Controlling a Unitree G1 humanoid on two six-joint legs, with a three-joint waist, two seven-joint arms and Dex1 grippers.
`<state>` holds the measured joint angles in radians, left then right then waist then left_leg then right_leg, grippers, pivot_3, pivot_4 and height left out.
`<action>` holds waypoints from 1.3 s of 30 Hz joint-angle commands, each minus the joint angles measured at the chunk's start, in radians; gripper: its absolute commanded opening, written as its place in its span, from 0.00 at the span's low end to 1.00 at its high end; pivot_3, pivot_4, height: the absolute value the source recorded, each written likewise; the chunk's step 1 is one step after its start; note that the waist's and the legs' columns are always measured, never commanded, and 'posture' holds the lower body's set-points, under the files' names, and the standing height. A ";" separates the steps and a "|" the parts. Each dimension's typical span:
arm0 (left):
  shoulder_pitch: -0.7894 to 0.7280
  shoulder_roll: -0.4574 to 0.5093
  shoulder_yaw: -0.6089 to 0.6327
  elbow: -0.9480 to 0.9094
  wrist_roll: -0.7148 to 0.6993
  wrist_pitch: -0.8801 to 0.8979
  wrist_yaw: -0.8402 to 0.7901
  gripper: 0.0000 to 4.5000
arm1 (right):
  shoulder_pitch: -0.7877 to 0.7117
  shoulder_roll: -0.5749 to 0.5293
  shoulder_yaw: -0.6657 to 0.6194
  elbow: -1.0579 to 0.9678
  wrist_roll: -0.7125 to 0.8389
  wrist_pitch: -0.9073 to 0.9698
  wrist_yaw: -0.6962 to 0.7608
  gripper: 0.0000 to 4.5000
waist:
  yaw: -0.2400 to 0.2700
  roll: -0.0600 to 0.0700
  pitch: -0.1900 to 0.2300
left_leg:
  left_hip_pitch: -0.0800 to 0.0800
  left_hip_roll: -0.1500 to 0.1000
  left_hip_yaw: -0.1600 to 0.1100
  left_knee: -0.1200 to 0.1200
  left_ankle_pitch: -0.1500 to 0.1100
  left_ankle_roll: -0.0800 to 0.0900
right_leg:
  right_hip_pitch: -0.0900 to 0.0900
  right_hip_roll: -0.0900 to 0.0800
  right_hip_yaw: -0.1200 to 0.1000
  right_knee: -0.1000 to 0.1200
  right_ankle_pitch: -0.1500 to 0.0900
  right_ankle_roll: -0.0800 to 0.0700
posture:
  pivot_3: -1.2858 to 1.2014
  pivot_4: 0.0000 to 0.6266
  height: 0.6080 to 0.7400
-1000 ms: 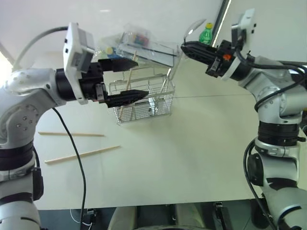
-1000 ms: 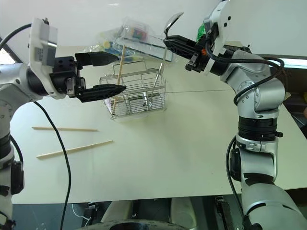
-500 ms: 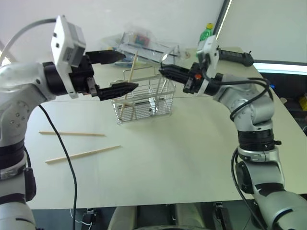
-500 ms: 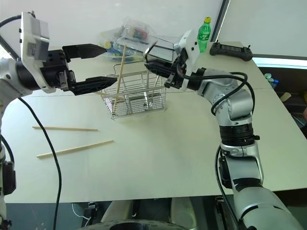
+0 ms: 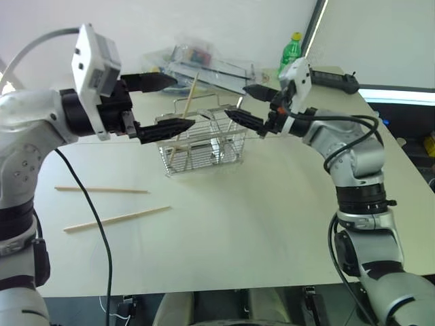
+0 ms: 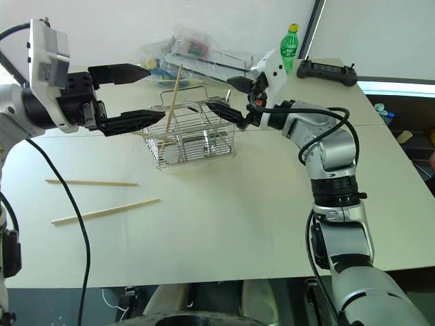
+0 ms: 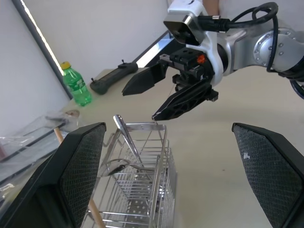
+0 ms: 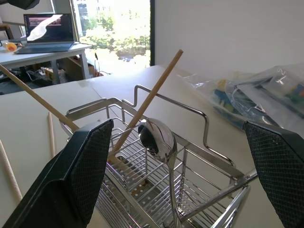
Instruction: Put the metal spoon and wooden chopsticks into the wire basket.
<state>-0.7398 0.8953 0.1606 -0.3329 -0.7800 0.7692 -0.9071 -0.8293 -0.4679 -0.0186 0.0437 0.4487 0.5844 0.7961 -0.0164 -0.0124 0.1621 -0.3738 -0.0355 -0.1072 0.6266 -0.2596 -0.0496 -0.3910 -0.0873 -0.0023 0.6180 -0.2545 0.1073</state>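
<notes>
White table (image 5: 272, 224) bears silver wire basket (image 5: 204, 146) (shiny metal spoon (image 8: 159, 137) inside).

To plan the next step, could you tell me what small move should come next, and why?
Probably draw the right tool back from the wire basket: it is open and the metal spoon already stands inside. Two wooden chopsticks lie on the table.

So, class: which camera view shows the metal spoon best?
The right wrist view: the metal spoon stands bowl-up inside the wire basket, close and unobstructed. The left wrist view shows it from behind; in the head views it is small but can be made out.
</notes>
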 commanded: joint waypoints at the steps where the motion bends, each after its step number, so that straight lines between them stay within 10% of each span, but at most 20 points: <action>1: -0.040 0.034 0.026 0.019 0.031 -0.038 -0.019 1.00 | -0.063 -0.089 -0.066 -0.062 0.046 0.019 0.055 0.99 | 0.000 0.000 0.000 | 0.000 0.000 0.000 0.000 0.000 0.000 | 0.000 0.000 0.000 0.000 0.000 0.000 | 0.52 0.24 0.99; 11: -0.196 0.189 0.049 0.278 0.100 -0.086 -0.161 1.00 | 0.074 -0.450 -0.175 -0.343 0.290 0.185 0.363 0.99 | -0.002 -0.001 0.001 | 0.000 0.000 0.000 -0.004 -0.001 0.002 | 0.000 0.000 -0.001 -0.004 -0.001 0.002 | 0.52 0.24 0.99; 17: -0.255 0.267 0.046 0.457 0.134 -0.089 -0.268 1.00 | 0.238 -0.443 -0.217 -0.455 0.346 0.198 0.303 0.99 | -0.003 -0.002 0.002 | 0.000 0.001 0.001 -0.004 -0.001 0.002 | 0.000 0.000 -0.001 -0.003 -0.001 0.002 | 0.52 0.24 0.99; 24: 0.024 0.454 -0.050 0.593 0.390 -0.459 -0.547 1.00 | 0.370 -0.427 -0.224 -0.503 0.349 0.181 0.253 0.99 | 0.004 -0.003 0.003 | 0.000 0.002 0.004 -0.006 -0.001 0.002 | -0.002 0.000 0.001 -0.003 -0.002 -0.001 | 0.52 0.24 0.99; 39: -0.158 0.188 -0.395 0.951 0.776 -0.968 -0.707 1.00 | 0.452 -0.375 -0.234 -0.601 0.417 0.221 0.089 0.99 | 0.006 -0.009 0.002 | -0.002 0.001 0.004 -0.003 -0.001 0.002 | -0.002 -0.001 0.000 -0.003 -0.001 0.001 | 0.52 0.24 0.99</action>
<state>-0.8644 1.0846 -0.2219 0.5948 -0.0362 -0.1552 -1.6074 -0.3767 -0.8445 -0.2173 -0.5114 0.8373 0.8029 0.9035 -0.0109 -0.0215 0.1644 -0.3753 -0.0342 -0.1032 0.6232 -0.2608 -0.0473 -0.3926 -0.0881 -0.0018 0.6148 -0.2555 0.1084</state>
